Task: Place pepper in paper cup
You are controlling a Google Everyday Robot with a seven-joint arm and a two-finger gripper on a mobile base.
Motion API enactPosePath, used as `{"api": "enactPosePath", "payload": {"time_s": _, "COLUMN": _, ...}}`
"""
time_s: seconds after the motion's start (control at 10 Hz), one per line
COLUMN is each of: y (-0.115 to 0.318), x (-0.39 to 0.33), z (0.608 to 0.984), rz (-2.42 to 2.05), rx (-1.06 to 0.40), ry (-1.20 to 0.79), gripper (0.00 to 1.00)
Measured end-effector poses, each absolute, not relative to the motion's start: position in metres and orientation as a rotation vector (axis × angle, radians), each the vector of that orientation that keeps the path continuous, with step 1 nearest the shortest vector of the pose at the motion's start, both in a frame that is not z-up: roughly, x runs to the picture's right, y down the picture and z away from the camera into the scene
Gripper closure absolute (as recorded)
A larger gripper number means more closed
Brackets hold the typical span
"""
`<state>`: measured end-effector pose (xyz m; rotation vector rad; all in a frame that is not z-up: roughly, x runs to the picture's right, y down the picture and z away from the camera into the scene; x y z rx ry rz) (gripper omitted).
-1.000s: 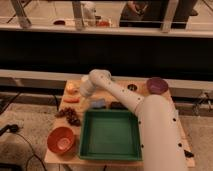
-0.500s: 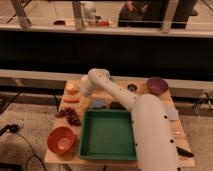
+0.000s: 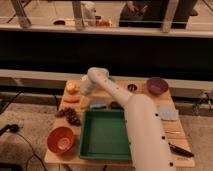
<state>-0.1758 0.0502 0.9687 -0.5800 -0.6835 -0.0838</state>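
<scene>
Nearest on the table [image 3: 115, 159] sit an orange bowl [image 3: 61, 139] and a green tray [image 3: 105, 134], with the white arm [image 3: 145, 130] reaching over the tray toward the far left. The hand [image 3: 86, 91] hangs near that far-left corner, just right of a small orange pepper [image 3: 72, 88]. Whether it holds anything I cannot tell, and no paper cup is clearly made out.

The wooden table [image 3: 171, 134] carried a green rectangular plastic tray [image 3: 103, 134], an orange round bowl [image 3: 61, 139], a purple bowl [image 3: 157, 85] and dark grapes [image 3: 70, 115]; the pincer [image 3: 85, 90] hovered at its far-left end.
</scene>
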Motion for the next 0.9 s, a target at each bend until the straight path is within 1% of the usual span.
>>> {"api": "enactPosePath", "payload": {"time_s": 0.1, "y": 0.051, "x": -0.1747, "z": 0.9708, "rz": -0.081, "rx": -0.586, "ry": -0.68, "gripper": 0.22}}
{"api": "enactPosePath", "payload": {"time_s": 0.2, "y": 0.0511, "x": -0.174, "z": 0.9726, "rz": -0.077, "rx": -0.59, "ry": -0.679, "gripper": 0.3}}
{"api": "enactPosePath", "payload": {"time_s": 0.3, "y": 0.0519, "x": -0.1733, "z": 0.9745, "rz": -0.074, "rx": -0.596, "ry": -0.678, "gripper": 0.36}}
{"api": "enactPosePath", "payload": {"time_s": 0.5, "y": 0.0533, "x": -0.175, "z": 0.9763, "rz": -0.071, "rx": -0.608, "ry": -0.686, "gripper": 0.38}}
{"api": "enactPosePath", "payload": {"time_s": 0.6, "y": 0.0535, "x": -0.1749, "z": 0.9774, "rz": -0.07, "rx": -0.61, "ry": -0.687, "gripper": 0.41}}
{"api": "enactPosePath", "payload": {"time_s": 0.8, "y": 0.0541, "x": -0.1742, "z": 0.9781, "rz": -0.073, "rx": -0.612, "ry": -0.685, "gripper": 0.52}}
{"api": "enactPosePath", "payload": {"time_s": 0.9, "y": 0.0535, "x": -0.1739, "z": 0.9773, "rz": -0.075, "rx": -0.612, "ry": -0.685, "gripper": 0.55}}
